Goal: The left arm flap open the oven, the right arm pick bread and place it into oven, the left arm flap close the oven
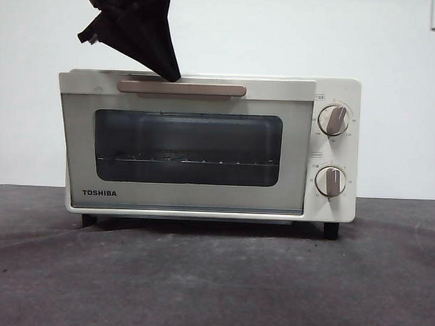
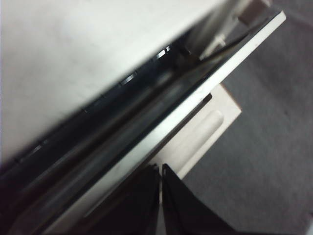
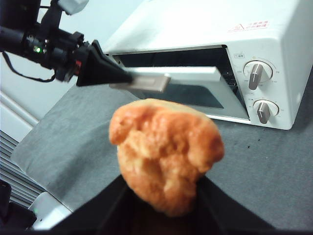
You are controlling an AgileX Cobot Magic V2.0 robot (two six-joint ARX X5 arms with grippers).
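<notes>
— Cream-white oven [image 1: 204, 145], and how much of it is hidden?
— In the front view its door looks nearly shut; the right wrist view shows it tipped ajar at the top. The wire rack [image 1: 187, 160] is dim behind the dark glass. The left arm is cut off by the top edge.
— Any writing?
— TOSHIBA [image 1: 100, 193] at the door's lower left. The red label [image 3: 250, 25] on the roof is too small to read.
— Grippers?
— The left gripper [image 1: 166, 69] has its jaws pressed together, the tip against the tan handle [image 1: 181, 88] a little left of its middle. The right gripper [image 3: 164, 196] clamps the bread [image 3: 166, 152], raised over the grey table [image 1: 213, 277] in front of the oven, apart from it.
— Room?
— Bare table lies near and to the right.
</notes>
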